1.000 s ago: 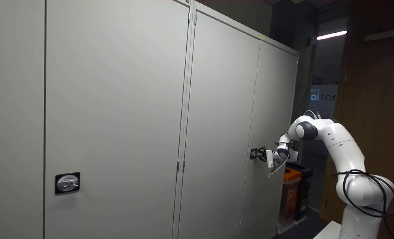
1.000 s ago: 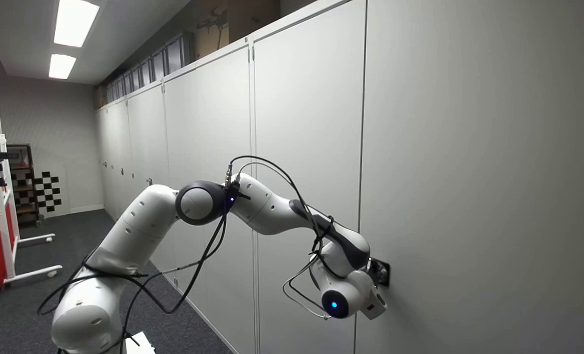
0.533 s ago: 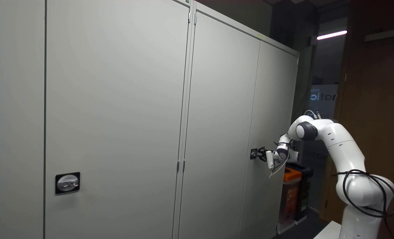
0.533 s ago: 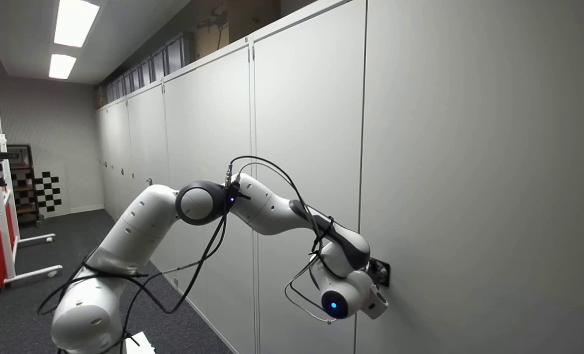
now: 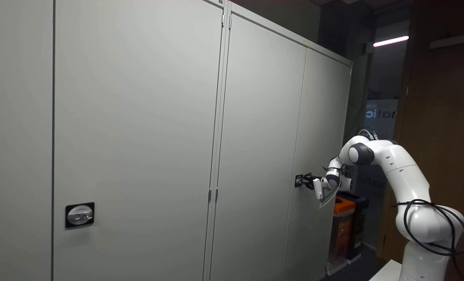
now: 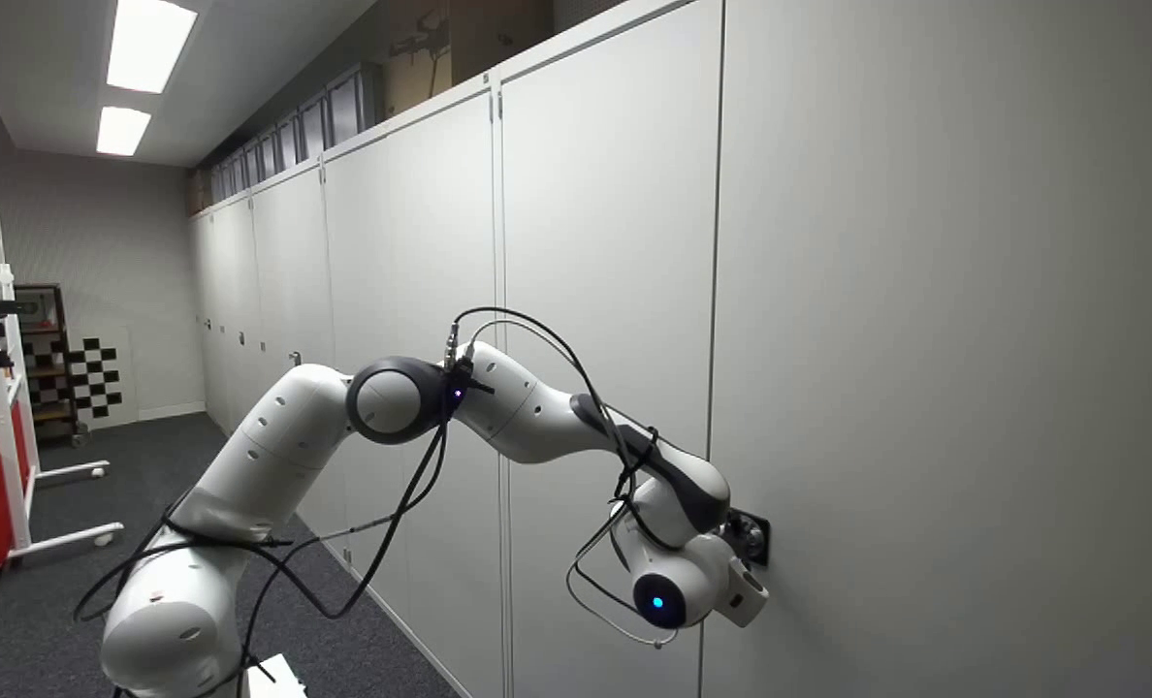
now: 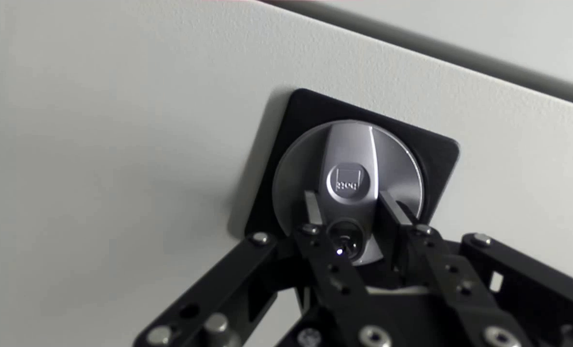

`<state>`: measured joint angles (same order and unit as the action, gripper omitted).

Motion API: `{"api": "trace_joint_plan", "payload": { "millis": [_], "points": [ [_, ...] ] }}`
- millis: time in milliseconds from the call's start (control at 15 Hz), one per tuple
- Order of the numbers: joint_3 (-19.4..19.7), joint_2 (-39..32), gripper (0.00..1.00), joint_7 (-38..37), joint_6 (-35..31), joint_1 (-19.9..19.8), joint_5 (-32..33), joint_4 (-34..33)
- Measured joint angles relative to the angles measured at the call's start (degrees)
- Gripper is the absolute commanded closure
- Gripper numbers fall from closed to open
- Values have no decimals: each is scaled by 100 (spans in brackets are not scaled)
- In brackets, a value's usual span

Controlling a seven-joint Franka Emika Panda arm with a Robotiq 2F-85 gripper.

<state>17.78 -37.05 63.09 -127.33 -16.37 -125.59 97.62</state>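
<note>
Pincer (image 7: 352,209) grips the handle (image 7: 349,147) — cabinet (image 5: 322,113) closed, its inside hidden.

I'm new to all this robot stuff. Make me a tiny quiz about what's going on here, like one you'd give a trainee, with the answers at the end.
1. Multiple choice: in the wrist view, what sits between the fingers?
A) a cable
B) a handle
C) a cup

2. True or false: the plate behind that handle is round.

3. Fill in the blank: in an exterior view, the nearer bin has a lid coloured ____.

Key:
1. B
2. False; it has corners.
3. orange
</note>
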Motion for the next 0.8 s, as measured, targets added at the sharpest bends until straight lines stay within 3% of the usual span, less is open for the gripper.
{"api": "trace_joint_plan", "payload": {
  "millis": [800],
  "points": [
    [-12, -10, 92, 916, 3, 0, -197, 16]
  ]
}}
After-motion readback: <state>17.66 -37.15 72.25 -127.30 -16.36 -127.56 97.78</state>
